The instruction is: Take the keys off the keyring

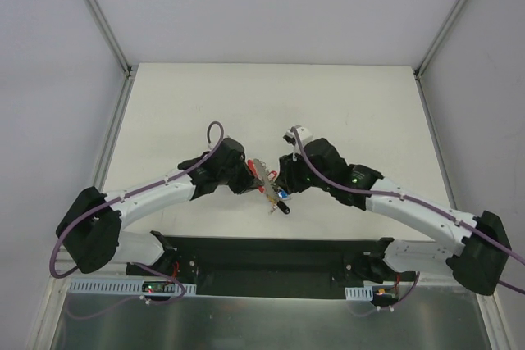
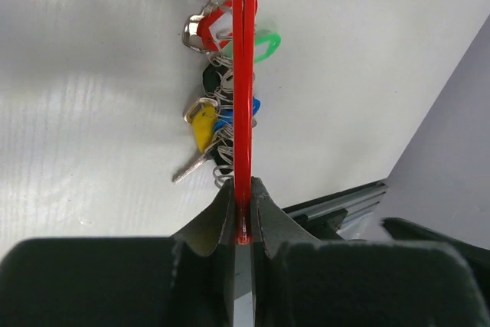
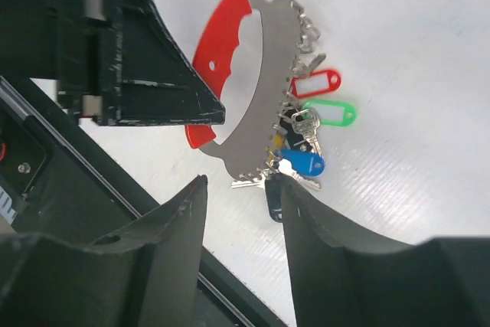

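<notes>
With the red-gripped grey metal holder [image 3: 274,51] clamped in the left gripper [image 2: 243,189], one of the colour-tagged silvery keys [image 3: 302,162] dangling from it should be enclosed by the right gripper's [image 3: 243,181] wide-spread fingers [image 3: 176,227].

Keys [image 1: 275,193] between left pincer [image 1: 252,176] and right pincer [image 1: 285,183]

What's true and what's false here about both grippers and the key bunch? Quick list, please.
The left gripper is shut on the red plastic grip of the flat silvery ring-shaped plate. True.
The right gripper is shut on a key. False: its jaws stand open beside the small silvery keys.
A green plastic tag sits next to a red plastic tag. True.
The bunch has no blue tag. False: a blue plastic tag sits nearest the right gripper.
</notes>
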